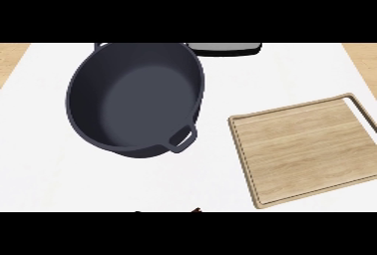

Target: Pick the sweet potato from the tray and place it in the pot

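Hands are barely in evidence: only small dark tips [196, 209] break the lower edge of the head view near its middle, and whether they belong to a hand, and which one, cannot be told; nor can any open or closed state be judged. One tip shows a reddish-brown tinge, possibly the sweet potato, though too little shows to confirm it.

Large dark grey oval cast-iron pot [136, 99] sits on the white counter surface [44, 164] at upper left, its interior bare, one loop handle [184, 138] pointing toward the lower right. Just beside it, apart from it, lies the light wooden rectangular tray [305, 149] with a grooved border, its surface carrying nothing. A dark grey flat object [225, 48], partly cut off, lies behind the pot at the top edge.
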